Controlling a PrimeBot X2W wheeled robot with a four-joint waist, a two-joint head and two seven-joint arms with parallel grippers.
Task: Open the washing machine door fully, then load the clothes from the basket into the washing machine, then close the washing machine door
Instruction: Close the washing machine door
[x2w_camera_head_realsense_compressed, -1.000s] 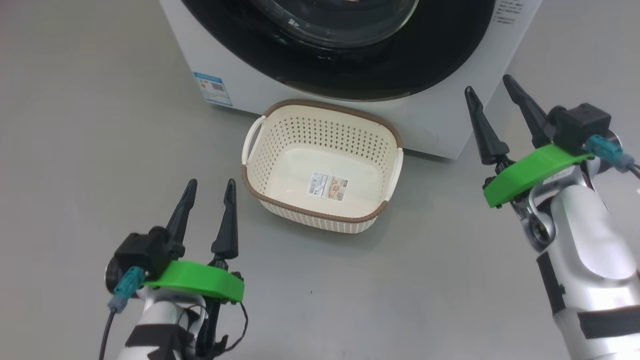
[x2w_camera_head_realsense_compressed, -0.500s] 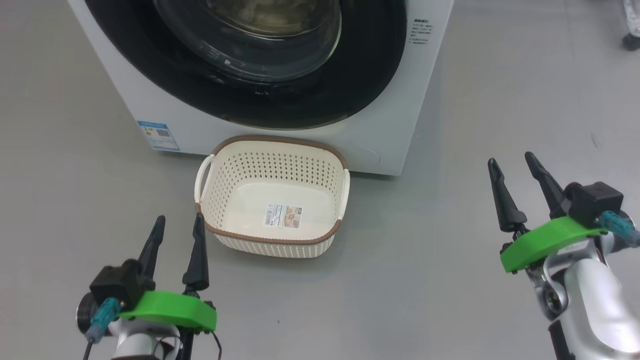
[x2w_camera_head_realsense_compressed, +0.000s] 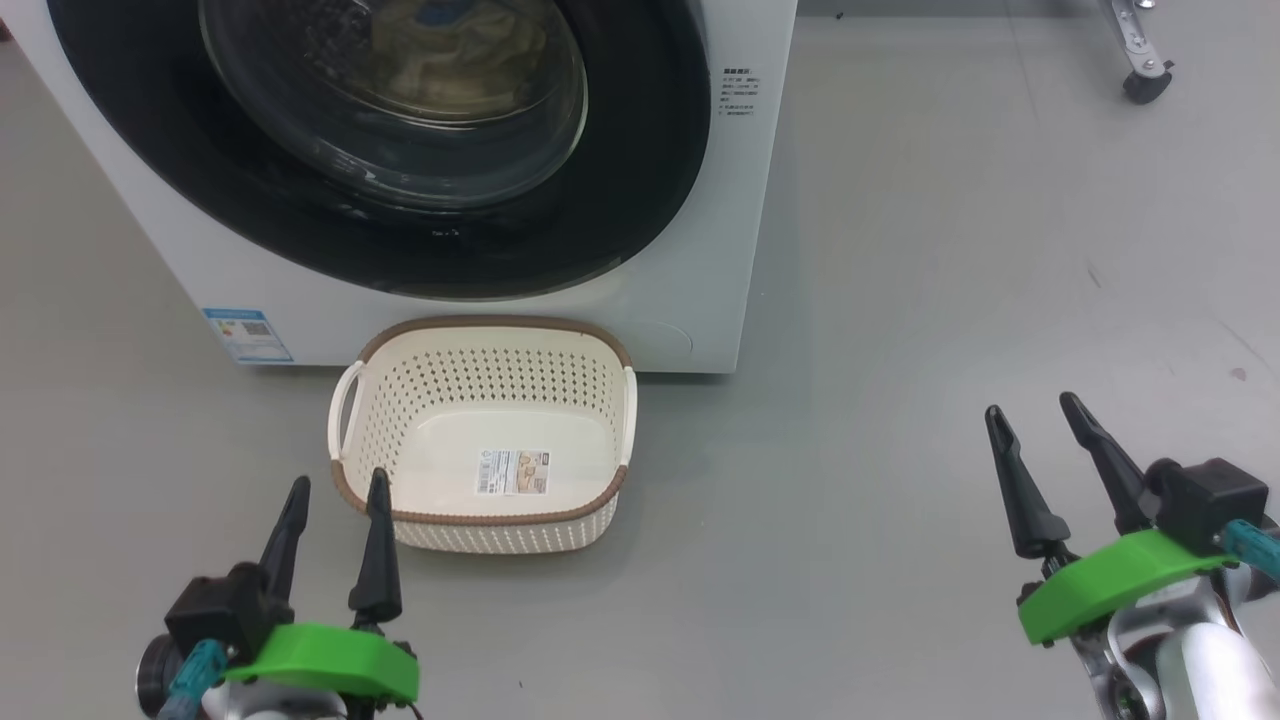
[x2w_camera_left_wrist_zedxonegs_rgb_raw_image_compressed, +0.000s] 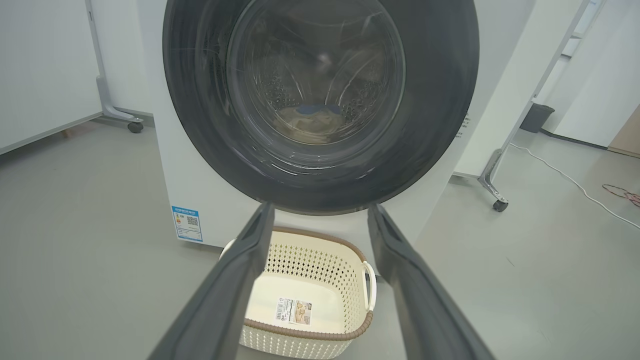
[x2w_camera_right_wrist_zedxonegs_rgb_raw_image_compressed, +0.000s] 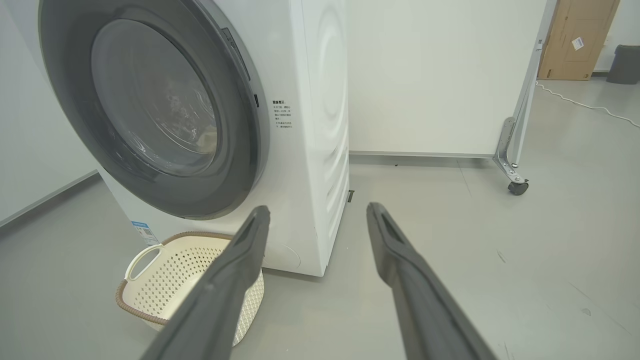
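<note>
Since earlier, the whole view slid left. Empty, fingers wide: left hand (x2w_camera_head_realsense_compressed: 339, 478), right hand (x2w_camera_head_realsense_compressed: 1029, 404). Unreadable: barcode sticker (x2w_camera_head_realsense_compressed: 512, 471) in basket (x2w_camera_head_realsense_compressed: 480, 385), blue label (x2w_camera_head_realsense_compressed: 247, 334) on washing machine (x2w_camera_head_realsense_compressed: 715, 250).

door (x2w_camera_head_realsense_compressed: 640, 150) shut (basket (x2w_camera_head_realsense_compressed: 480, 390) at washer (x2w_camera_head_realsense_compressed: 700, 250) foot); right floor (x2w_camera_head_realsense_compressed: 950, 250) free

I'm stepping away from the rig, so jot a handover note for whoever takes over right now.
Left gripper: open, empty, by the near left corner of the basket.
Right gripper: open, empty, above the floor off to the right.
Basket: empty, on the floor in front of the washing machine.
Clothes: inside, seen through the door, which looks shut.
Done: loading and closing, it seems. Left: nothing obvious; maybe check the latch.
</note>
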